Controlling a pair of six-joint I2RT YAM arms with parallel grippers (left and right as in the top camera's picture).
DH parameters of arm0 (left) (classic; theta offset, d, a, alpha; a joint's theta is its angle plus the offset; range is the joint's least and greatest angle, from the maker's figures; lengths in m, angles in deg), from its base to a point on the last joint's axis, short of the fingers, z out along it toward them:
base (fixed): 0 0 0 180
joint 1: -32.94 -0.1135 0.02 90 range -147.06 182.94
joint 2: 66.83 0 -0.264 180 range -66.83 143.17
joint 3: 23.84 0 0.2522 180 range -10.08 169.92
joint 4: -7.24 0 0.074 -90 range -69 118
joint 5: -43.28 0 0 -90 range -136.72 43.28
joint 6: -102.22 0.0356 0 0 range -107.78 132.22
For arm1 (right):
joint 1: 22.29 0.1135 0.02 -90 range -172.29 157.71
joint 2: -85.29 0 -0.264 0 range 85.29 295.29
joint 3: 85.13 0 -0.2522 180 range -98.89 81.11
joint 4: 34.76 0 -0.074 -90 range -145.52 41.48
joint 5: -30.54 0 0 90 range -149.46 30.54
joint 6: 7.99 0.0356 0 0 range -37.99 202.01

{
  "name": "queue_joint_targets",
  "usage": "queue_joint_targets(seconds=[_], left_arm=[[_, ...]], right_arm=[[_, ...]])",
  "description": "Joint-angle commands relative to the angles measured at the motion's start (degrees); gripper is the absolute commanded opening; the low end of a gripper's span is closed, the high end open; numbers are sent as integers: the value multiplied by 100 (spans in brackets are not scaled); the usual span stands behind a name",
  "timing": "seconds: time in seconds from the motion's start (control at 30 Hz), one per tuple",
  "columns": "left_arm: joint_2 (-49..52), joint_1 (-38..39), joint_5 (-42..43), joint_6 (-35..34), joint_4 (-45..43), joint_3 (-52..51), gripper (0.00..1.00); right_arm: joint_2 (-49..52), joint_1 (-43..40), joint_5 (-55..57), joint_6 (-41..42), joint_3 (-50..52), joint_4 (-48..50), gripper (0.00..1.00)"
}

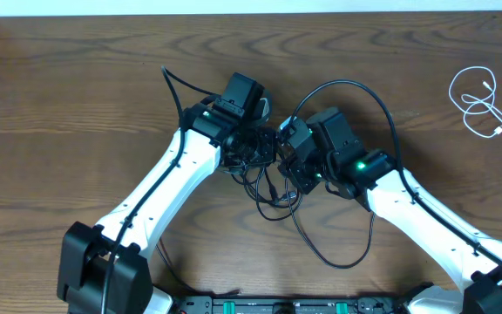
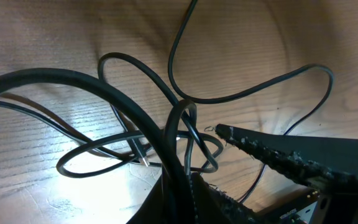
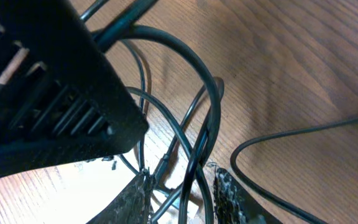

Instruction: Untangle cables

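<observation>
Overhead, the black cables point(image 1: 273, 187) knot mid-way across the surface point(image 1: 77, 105) under both arms, and the white cable point(image 1: 478, 100) lies apart at two o'clock. Left wrist: the left gripper point(image 2: 204, 158) has its jaws pinched on a black strand, probably anchoring it. Right wrist: the right gripper point(image 3: 182, 190) has its jaws parted astride strands, seemingly to tug one free.

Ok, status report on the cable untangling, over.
Left hand shut on black cables. Right hand open, strands running between its fingers. White cable lies apart, far right. Nothing else in the way.
</observation>
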Motion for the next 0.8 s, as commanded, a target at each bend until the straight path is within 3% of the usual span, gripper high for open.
queue_joint_targets(seconds=[0.0, 0.3, 0.33, 0.37, 0.4, 0.77], left_arm=[[-13, 61, 334, -11, -31, 50, 8], [-13, 61, 328, -9, -31, 50, 8], [-13, 61, 328, -9, -31, 50, 8], [-13, 61, 326, -9, -31, 50, 8], [-13, 61, 328, -9, -31, 50, 8], [-13, 61, 236, -9, -28, 50, 8]], right_arm=[[9, 105, 122, 249, 131, -31, 31], [9, 295, 105, 286, 402, 42, 29], [9, 295, 105, 286, 402, 63, 21], [7, 293, 105, 286, 400, 107, 3], [-11, 278, 103, 286, 396, 151, 1], [-1248, 42, -367, 595, 295, 205, 1]])
